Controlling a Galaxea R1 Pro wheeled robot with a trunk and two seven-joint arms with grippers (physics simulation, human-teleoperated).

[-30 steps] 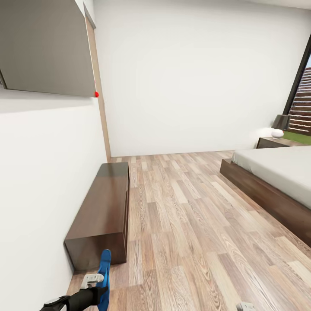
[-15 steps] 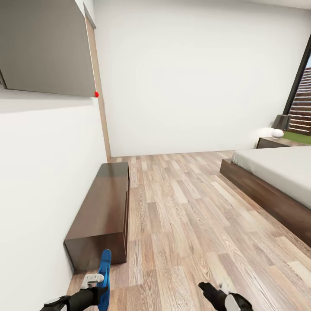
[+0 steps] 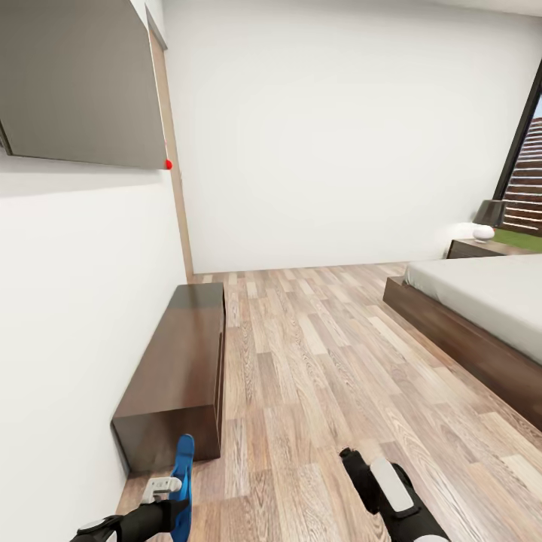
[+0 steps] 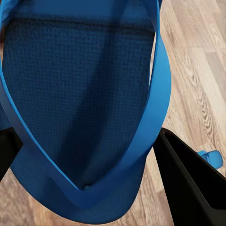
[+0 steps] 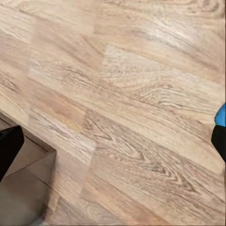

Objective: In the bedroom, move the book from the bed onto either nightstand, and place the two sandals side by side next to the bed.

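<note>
Head view: your left jaws [image 3: 178, 497] grip one upright sandal [image 3: 183, 482]; bed [image 3: 482, 324] lies right; right jaws' state unclear.

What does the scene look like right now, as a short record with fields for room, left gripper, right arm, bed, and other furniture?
room: white walls, wood-plank floor
left gripper: shut on a blue sandal, held above the floor
second sandal: lying on the floor
right arm: raised over the floor, gripper state unclear
bed: on the right, grey mattress
long cabinet: against the left wall
nightstand: beyond the bed, carrying a lamp
</note>
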